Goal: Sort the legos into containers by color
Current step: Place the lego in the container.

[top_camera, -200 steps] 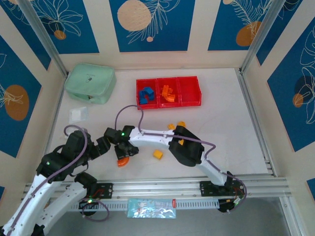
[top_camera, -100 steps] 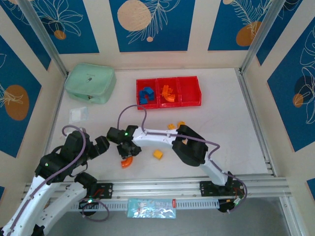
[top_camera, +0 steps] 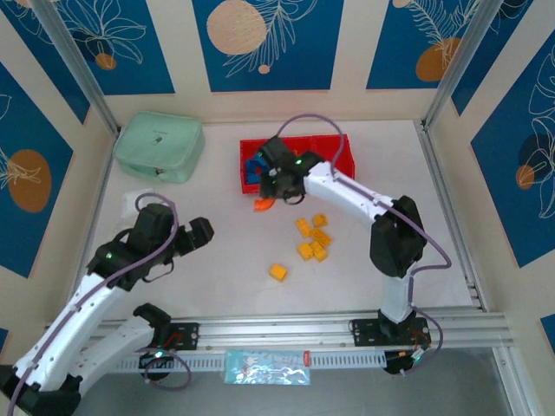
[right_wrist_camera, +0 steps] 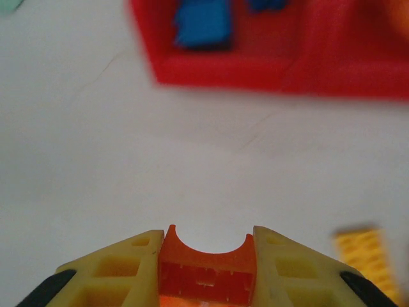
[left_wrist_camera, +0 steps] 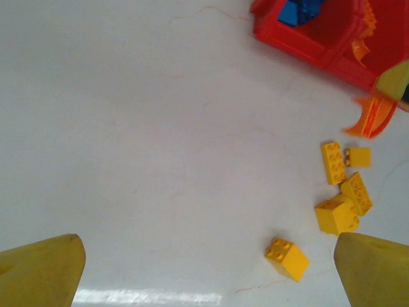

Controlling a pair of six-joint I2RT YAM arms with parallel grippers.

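White table (top_camera: 208,186); containers (top_camera: 348,178) partly covered

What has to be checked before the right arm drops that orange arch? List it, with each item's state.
1. Grip: right hand shut on the orange arch: ok.
2. Hand above the orange bin: it is short of the red tray, facing the blue bricks: not ok.
3. Target bin known: orange pieces lie in the bin beside the blue one: ok.
4. Room in that bin: the right arm covers it from above: cannot tell.
5. Left hand out of the way: open, far from the tray: ok.
6. Path free of yellow bricks: they lie on the table, nearer than the tray: ok.
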